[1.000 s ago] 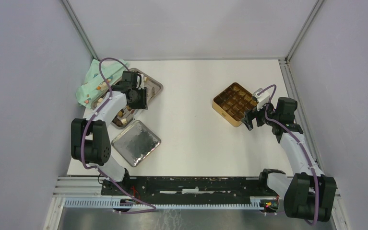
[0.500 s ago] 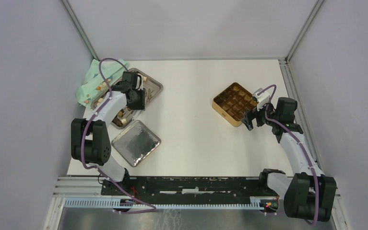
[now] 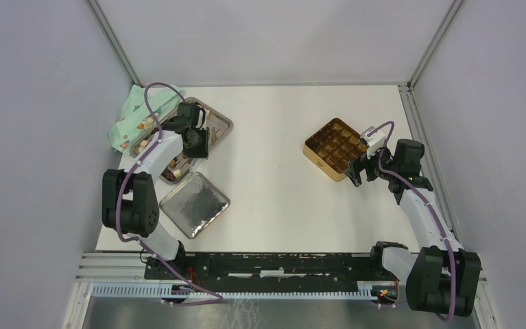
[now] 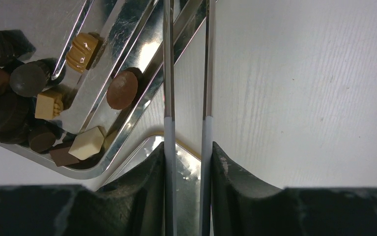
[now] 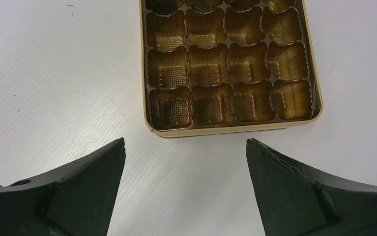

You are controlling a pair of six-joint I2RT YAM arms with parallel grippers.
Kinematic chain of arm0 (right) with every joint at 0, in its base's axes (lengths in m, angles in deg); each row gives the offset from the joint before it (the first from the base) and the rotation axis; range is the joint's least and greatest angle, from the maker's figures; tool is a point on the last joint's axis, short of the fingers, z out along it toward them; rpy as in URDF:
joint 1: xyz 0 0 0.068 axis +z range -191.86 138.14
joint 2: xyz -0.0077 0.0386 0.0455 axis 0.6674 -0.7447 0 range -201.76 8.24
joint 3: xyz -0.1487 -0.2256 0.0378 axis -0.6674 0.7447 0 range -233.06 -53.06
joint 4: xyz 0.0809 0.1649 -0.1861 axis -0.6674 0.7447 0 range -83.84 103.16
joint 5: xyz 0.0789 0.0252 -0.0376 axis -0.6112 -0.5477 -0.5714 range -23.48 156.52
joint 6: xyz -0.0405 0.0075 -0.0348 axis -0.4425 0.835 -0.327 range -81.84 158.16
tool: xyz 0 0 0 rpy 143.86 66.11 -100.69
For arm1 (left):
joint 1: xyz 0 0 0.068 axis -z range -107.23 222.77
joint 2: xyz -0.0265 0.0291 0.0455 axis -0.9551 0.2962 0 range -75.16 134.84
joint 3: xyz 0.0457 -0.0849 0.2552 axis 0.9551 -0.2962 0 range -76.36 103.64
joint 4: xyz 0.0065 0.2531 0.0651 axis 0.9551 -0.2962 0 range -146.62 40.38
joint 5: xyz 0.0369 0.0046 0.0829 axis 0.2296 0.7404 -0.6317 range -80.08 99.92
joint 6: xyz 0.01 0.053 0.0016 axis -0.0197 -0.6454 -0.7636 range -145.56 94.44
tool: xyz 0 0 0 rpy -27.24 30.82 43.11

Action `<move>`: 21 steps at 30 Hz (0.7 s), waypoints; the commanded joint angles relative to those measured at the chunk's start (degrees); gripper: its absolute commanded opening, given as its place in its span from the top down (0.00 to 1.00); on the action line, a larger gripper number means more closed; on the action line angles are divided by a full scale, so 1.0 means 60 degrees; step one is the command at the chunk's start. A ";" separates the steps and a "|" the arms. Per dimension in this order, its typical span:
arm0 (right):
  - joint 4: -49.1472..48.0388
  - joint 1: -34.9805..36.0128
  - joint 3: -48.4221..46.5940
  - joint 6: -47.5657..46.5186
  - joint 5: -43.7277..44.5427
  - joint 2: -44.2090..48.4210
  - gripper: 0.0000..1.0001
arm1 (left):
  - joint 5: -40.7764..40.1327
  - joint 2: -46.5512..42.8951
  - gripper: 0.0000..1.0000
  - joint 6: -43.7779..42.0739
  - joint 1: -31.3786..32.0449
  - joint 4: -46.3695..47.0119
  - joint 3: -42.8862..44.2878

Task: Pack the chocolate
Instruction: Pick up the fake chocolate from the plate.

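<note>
The chocolate (image 4: 122,90) lies as several small dark, light brown and cream pieces in a shiny metal tray (image 4: 127,29) at the left. My left gripper (image 4: 188,147) is shut on a pair of long metal tweezers (image 4: 169,73). Their two blades reach out past the tray's rim, and their tips are out of view. In the top view that gripper (image 3: 195,140) hangs over the tray's near right side. The gold tin (image 5: 230,129) holds rows of empty cups. My right gripper (image 5: 186,142) stands wide open just short of the tin's near edge, holding nothing.
A mint-green bag (image 3: 133,113) lies at the far left behind the chocolate tray (image 3: 219,125). A second metal tray (image 3: 193,203) sits nearer the left arm's base. The gold tin (image 3: 335,147) is at the right, with white table (image 3: 267,171) between it and the trays.
The left wrist has shifted slightly over the chocolate tray and its jaws have narrowed a little on the tweezers. The right arm has not moved.
</note>
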 commanded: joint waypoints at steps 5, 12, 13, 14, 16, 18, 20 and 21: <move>-0.0069 0.0043 -0.0073 -0.0119 -0.0023 0.0024 0.02 | 0.0015 -0.0810 0.98 0.0583 0.0045 0.0503 0.0017; -0.0044 0.0036 -0.0066 -0.0115 -0.0034 0.0047 0.02 | 0.0281 -0.1823 0.98 0.1053 0.0032 0.1098 -0.0662; -0.0050 0.0039 -0.0066 -0.0115 -0.0041 0.0046 0.02 | 0.0362 -0.1943 0.98 0.1113 0.0038 0.1137 -0.0735; -0.0053 0.0039 -0.0066 -0.0102 -0.0037 0.0047 0.02 | 0.0740 -0.2099 0.98 0.1187 0.0046 0.1215 -0.0817; -0.0039 0.0040 -0.0093 -0.0093 -0.0066 0.0051 0.02 | 0.1537 -0.2473 0.98 0.1383 0.0040 0.1505 -0.1049; -0.0041 0.0034 -0.0095 -0.0091 -0.0066 0.0061 0.02 | 0.2586 -0.2825 0.98 0.1762 0.0056 0.1906 -0.1327; -0.0030 0.0029 -0.0110 -0.0071 -0.0066 0.0042 0.02 | 0.3600 -0.3149 0.98 0.2262 0.0117 0.2423 -0.1644; -0.0031 0.0029 -0.0124 -0.0057 -0.0066 0.0032 0.02 | 0.3979 -0.3297 0.98 0.2482 0.0213 0.2700 -0.1786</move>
